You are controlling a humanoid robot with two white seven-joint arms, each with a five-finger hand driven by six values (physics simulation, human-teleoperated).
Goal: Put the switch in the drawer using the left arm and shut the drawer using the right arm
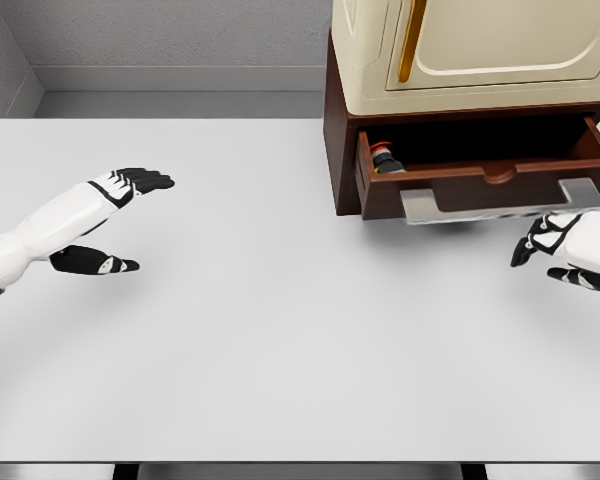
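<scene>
A brown drawer (485,185) stands pulled out of a brown cabinet at the upper right, with a flat grey handle (500,202) along its front. Inside its left end sits the switch (384,157), a small dark body with a red top. My left hand (130,220) hovers over the white table at the left, far from the drawer, fingers spread and holding nothing. My right hand (550,255) is at the right edge, just below the drawer handle and not touching it, fingers relaxed and empty.
A cream appliance (460,50) with a gold door handle sits on top of the brown cabinet. The white table (280,330) stretches across the view, with a grey wall behind it.
</scene>
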